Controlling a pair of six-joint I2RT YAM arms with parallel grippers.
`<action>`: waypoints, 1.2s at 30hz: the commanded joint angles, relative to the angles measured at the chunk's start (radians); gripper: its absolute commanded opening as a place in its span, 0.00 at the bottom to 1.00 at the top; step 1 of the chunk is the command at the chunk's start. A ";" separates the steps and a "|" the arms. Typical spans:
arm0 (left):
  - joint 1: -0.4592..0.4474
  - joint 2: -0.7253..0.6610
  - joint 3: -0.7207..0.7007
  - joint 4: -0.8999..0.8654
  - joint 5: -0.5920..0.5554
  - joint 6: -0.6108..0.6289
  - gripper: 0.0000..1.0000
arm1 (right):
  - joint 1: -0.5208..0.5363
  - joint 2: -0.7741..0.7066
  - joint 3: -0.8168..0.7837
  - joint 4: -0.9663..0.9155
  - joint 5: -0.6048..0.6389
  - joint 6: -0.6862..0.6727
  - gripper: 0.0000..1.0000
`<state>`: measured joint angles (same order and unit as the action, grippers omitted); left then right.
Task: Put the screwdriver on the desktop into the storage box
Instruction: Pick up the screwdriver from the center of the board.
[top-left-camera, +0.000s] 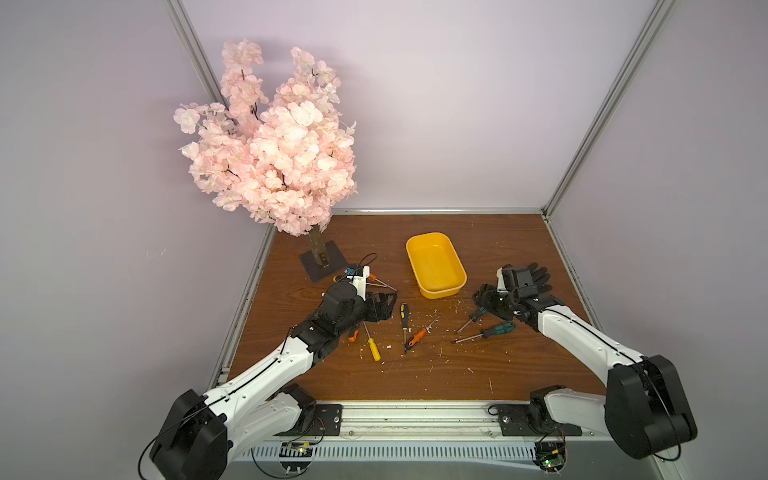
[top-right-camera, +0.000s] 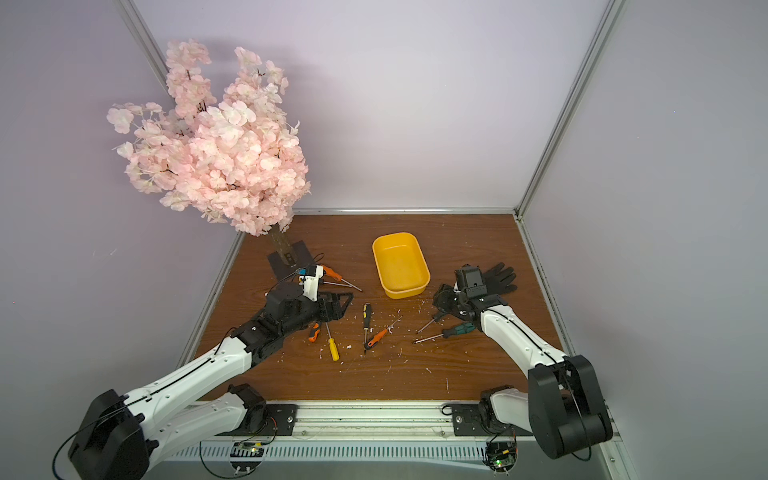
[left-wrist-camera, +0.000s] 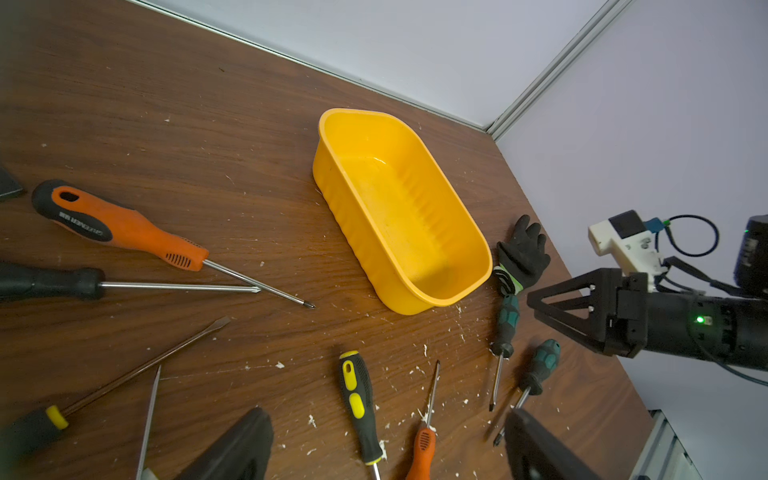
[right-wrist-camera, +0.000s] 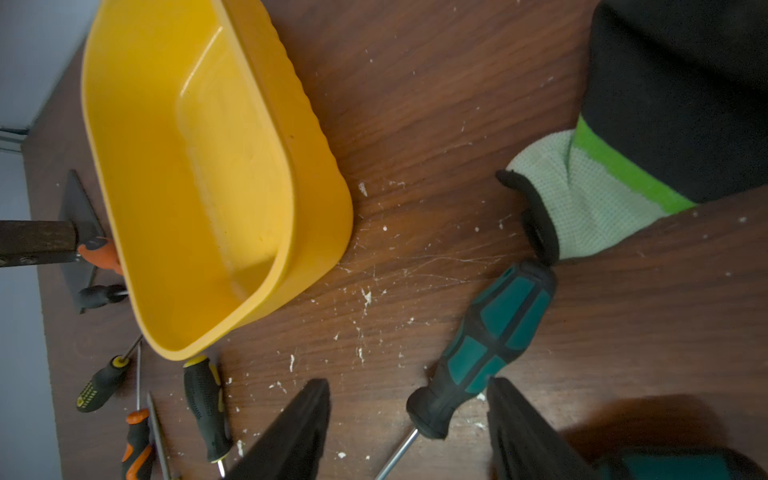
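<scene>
The storage box (top-left-camera: 441, 292) is sitting empty (nothing delivered yet). The right gripper (right-wrist-camera: 406, 380), jaws apart, is above a teal-handled screwdriver (right-wrist-camera: 486, 349) on the desktop (top-left-camera: 457, 374). The left gripper (top-left-camera: 382, 306) is hovering wide and empty.

Pink blossom tree (top-left-camera: 270, 137), black glove (top-left-camera: 540, 277)

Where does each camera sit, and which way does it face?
Top views: overhead behind the robot, looking down at the desktop; left arm, right arm show.
Left wrist: on left arm, facing the storage box; left fingers, right fingers show.
Right wrist: on right arm, facing a teal screwdriver beyond the right fingers.
All share the storage box.
</scene>
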<state>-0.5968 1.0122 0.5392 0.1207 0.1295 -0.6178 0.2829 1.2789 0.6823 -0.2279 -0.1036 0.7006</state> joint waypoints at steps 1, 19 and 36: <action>-0.017 0.002 0.028 -0.017 -0.031 0.011 0.90 | 0.010 0.039 -0.015 0.025 0.039 0.035 0.63; -0.020 -0.047 -0.016 -0.028 -0.060 -0.014 0.91 | 0.071 0.202 0.005 0.045 0.145 0.124 0.46; -0.019 -0.072 -0.035 -0.024 -0.069 -0.039 0.91 | 0.076 0.238 -0.047 0.098 0.152 0.212 0.34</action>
<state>-0.6075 0.9592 0.5186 0.1040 0.0795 -0.6453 0.3527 1.4815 0.6674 -0.0917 0.0273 0.8818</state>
